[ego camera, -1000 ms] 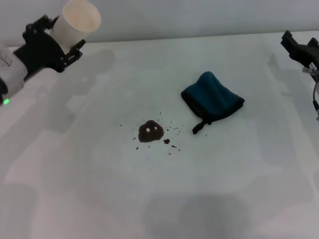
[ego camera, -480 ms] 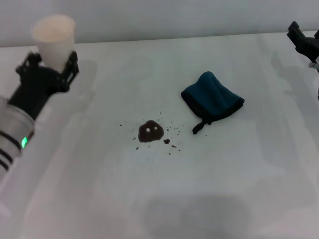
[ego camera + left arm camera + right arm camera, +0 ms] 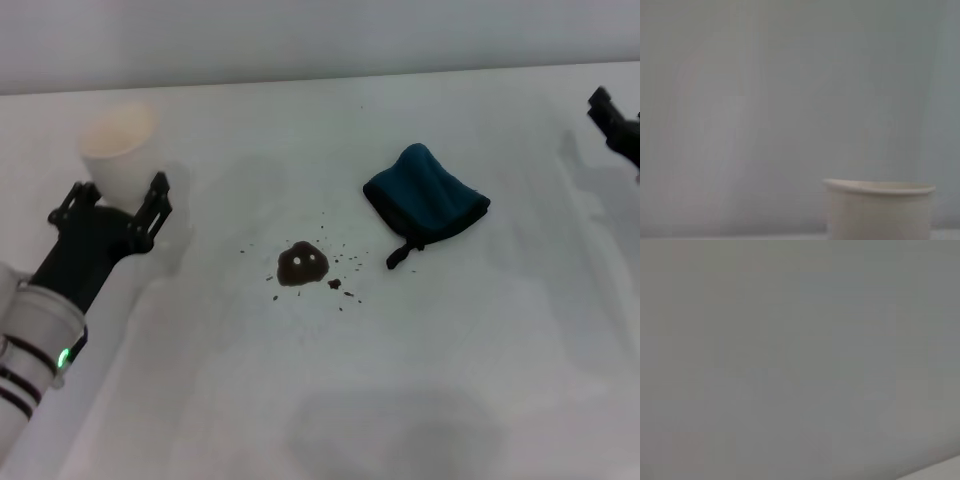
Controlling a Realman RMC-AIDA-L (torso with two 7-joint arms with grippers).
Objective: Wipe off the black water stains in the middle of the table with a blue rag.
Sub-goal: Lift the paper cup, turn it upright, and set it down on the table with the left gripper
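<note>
The black water stains point(image 3: 302, 265) form a small dark blob ringed by specks in the middle of the white table point(image 3: 450, 350). The blue rag point(image 3: 428, 198) lies crumpled to the right of the stains, its black loop tag pointing toward them. My left gripper point(image 3: 118, 190) is at the table's left side, well away from the stains, shut on an upright white paper cup point(image 3: 117, 155). The cup's rim point(image 3: 879, 187) also shows at the lower right of the left wrist view. Only a black tip of my right gripper point(image 3: 620, 125) shows at the far right edge, apart from the rag.
The table's back edge runs along the top of the head view against a grey wall. The right wrist view holds only a plain grey surface.
My left arm has brought the paper cup down and nearer, from the back left corner to the table's left side. My right gripper has drawn back toward the right edge. Rag and stains are unmoved.
</note>
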